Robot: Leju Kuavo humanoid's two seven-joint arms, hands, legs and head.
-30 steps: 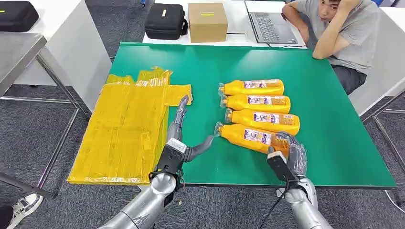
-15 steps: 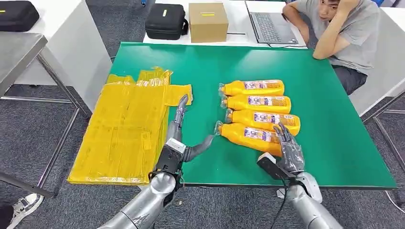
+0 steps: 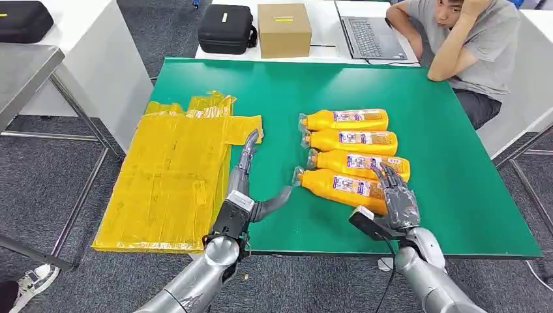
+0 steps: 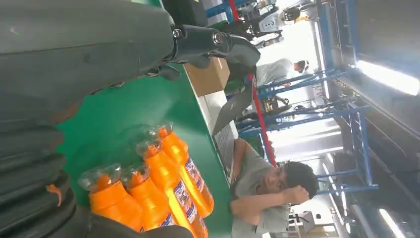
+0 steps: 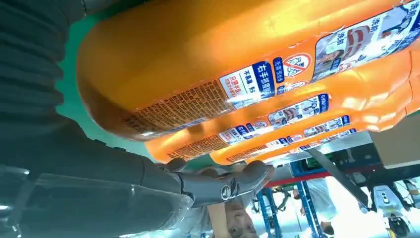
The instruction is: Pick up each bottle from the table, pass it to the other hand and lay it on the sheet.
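Several orange bottles lie side by side on the green table point(image 3: 456, 163), caps pointing left. My right hand point(image 3: 394, 199) hovers with spread fingers over the base end of the nearest bottle point(image 3: 339, 186), not closed on it. In the right wrist view that bottle point(image 5: 198, 64) lies close against the palm, and the thumb point(image 5: 223, 186) stands apart from it. My left hand point(image 3: 251, 189) rests open between the yellow sheet point(image 3: 169, 176) and the bottle caps, empty, thumb toward the nearest cap. The left wrist view shows the bottles point(image 4: 163, 183) beyond my left hand point(image 4: 74, 64).
A person point(image 3: 469, 39) sits at the table's far right corner. On a white table behind stand a laptop point(image 3: 372, 36), a cardboard box point(image 3: 283, 29) and a black case point(image 3: 226, 29). The sheet hangs over the table's left edge.
My right hand has opened at the base end of the nearest bottle, its fingers now spread over it. The left hand has stayed still.
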